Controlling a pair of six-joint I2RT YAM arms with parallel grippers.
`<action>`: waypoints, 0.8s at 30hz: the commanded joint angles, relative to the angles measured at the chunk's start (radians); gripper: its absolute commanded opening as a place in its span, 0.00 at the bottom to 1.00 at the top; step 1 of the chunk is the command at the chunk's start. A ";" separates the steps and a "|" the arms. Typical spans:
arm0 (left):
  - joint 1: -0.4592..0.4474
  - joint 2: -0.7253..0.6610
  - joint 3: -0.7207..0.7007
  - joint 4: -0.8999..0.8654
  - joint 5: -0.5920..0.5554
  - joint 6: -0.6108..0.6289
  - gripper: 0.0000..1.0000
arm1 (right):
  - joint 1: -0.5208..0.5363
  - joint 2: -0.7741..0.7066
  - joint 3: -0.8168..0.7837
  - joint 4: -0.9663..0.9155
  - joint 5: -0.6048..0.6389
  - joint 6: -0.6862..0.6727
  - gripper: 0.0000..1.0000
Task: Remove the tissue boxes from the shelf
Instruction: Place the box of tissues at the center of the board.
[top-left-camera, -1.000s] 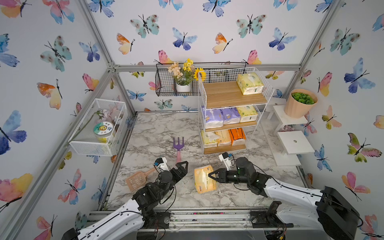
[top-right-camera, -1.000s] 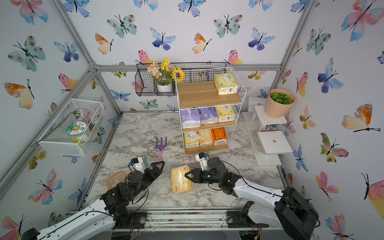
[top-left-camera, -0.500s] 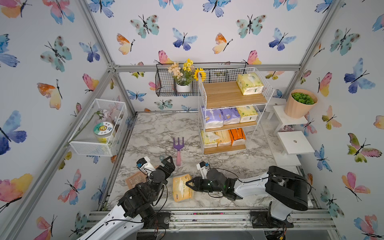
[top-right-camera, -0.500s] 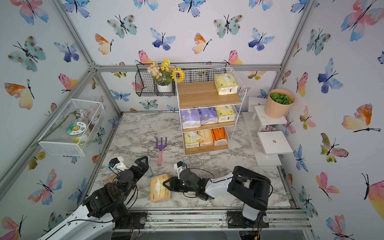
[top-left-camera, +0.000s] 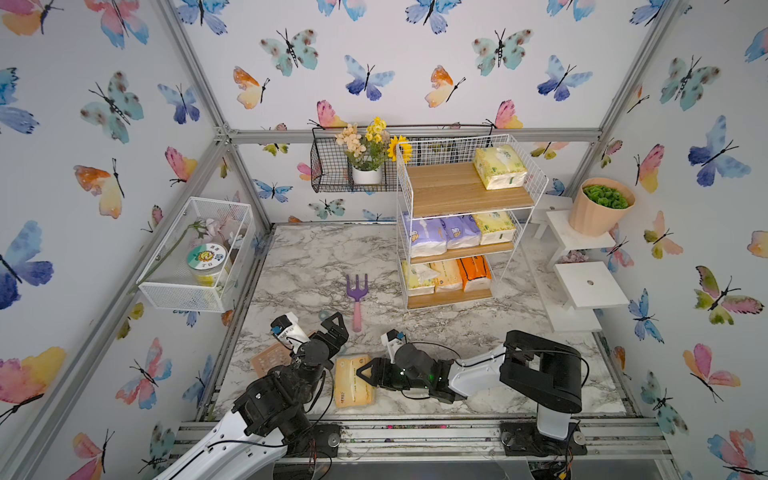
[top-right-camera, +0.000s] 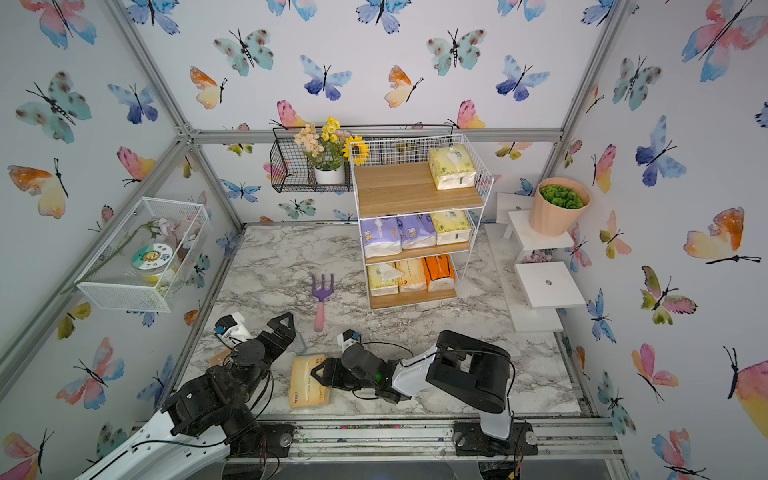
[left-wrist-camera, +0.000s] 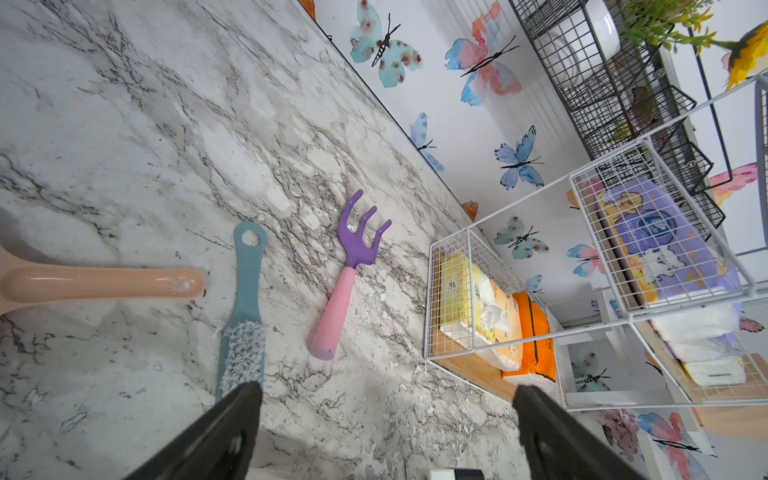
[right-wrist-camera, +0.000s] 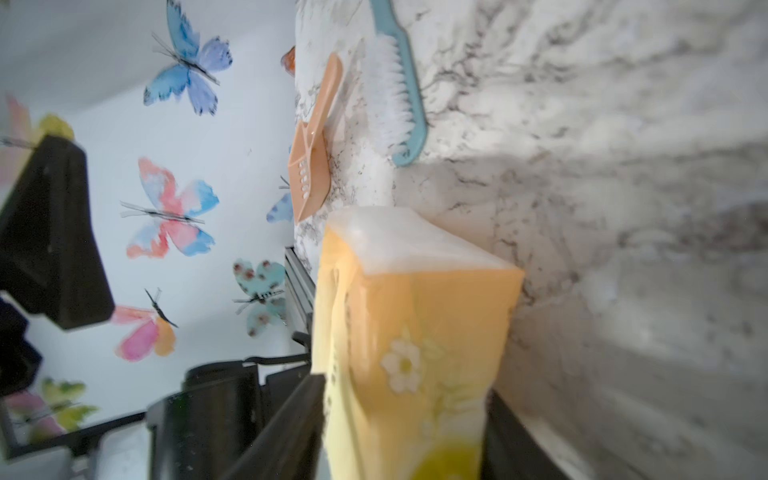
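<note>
Shifted leftward since a second ago, the left claw (left-wrist-camera: 386, 392) hangs wide open and empty. Beside it the peach tissue pack (top-left-camera: 351, 382) now lies near the counter's (top-left-camera: 311, 257) front edge. The right claw (right-wrist-camera: 403, 395) straddles it, grip unclear. Seven more packs (top-left-camera: 498, 166) sit on the shelf (top-left-camera: 457, 195).

The peach-orange tissue pack (top-left-camera: 353, 380) is showing white flowers against the grey-veined white marble tabletop (top-left-camera: 311, 257), while the white-wire, light-wood shelf (top-left-camera: 449, 191) is carrying two purple packs (top-left-camera: 428, 237), pale yellow packs (top-left-camera: 500, 167) and a bright orange pack (top-left-camera: 474, 272), and pastel butterflies (top-left-camera: 368, 79) are dotting the white walls (top-left-camera: 399, 45).
</note>
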 joint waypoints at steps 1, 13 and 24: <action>0.004 -0.006 0.023 0.024 0.001 0.035 0.99 | 0.008 -0.089 -0.019 -0.150 0.115 -0.051 0.72; 0.003 -0.018 -0.014 0.361 0.207 0.145 0.99 | -0.045 -0.657 0.079 -0.858 0.563 -0.333 0.69; 0.004 0.006 -0.060 0.506 0.302 0.098 0.99 | -0.369 -0.734 0.335 -0.903 0.501 -0.497 0.62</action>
